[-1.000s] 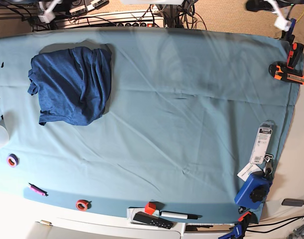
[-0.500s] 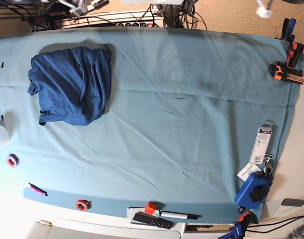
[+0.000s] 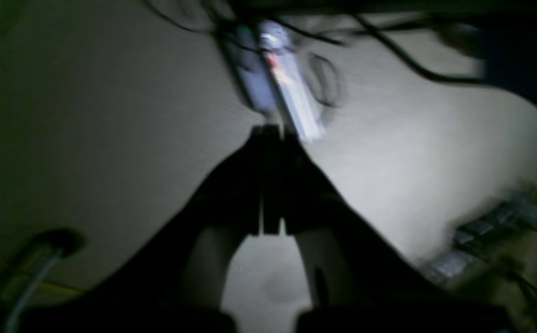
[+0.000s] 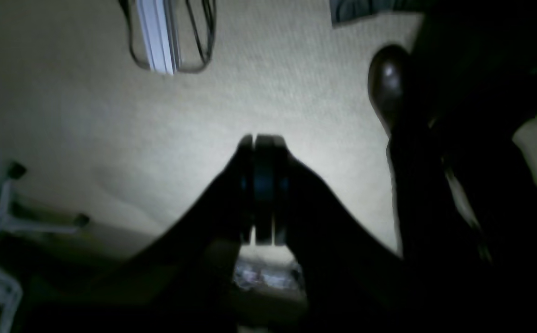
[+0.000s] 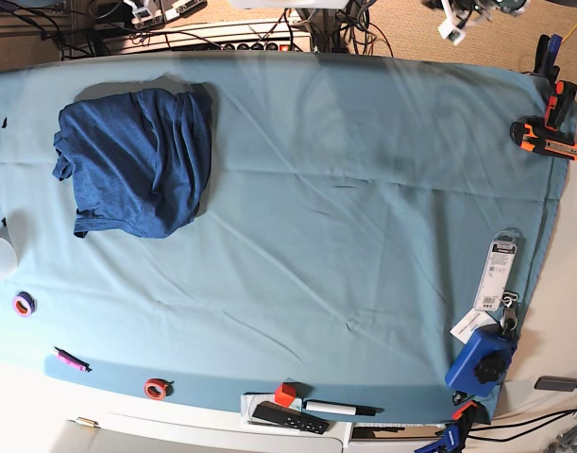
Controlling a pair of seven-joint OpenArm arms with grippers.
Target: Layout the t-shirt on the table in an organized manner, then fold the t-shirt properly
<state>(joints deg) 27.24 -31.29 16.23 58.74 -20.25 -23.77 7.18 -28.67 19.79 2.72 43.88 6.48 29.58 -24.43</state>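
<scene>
The t-shirt (image 5: 132, 160), dark blue and wrinkled, lies in a loose bundle at the far left of the table (image 5: 364, 217), which is covered in light teal cloth. Nothing touches it. In the left wrist view my left gripper (image 3: 268, 136) is shut and holds nothing; it hangs over beige carpet and a blurred power strip (image 3: 280, 92). My right gripper (image 4: 261, 138) is shut and holds nothing too, over carpet beside a dark shoe (image 4: 388, 78). In the base view only small white arm parts show, past the table's far edge, at top left (image 5: 142, 11) and top right (image 5: 449, 24).
An orange-black tool (image 5: 548, 137) and a clamp (image 5: 559, 94) sit at the right edge. A packaged item (image 5: 500, 269) and a blue device (image 5: 479, 359) lie lower right. Tape rolls (image 5: 24, 304) (image 5: 156, 388), a pink marker (image 5: 71, 360), a red block (image 5: 285, 394) and a remote (image 5: 288, 416) line the near edge.
The white arm parts beyond the far edge have shifted: the right one steadily towards the middle, the left one inward and then still. The t-shirt has not moved. Both grippers stay shut.
</scene>
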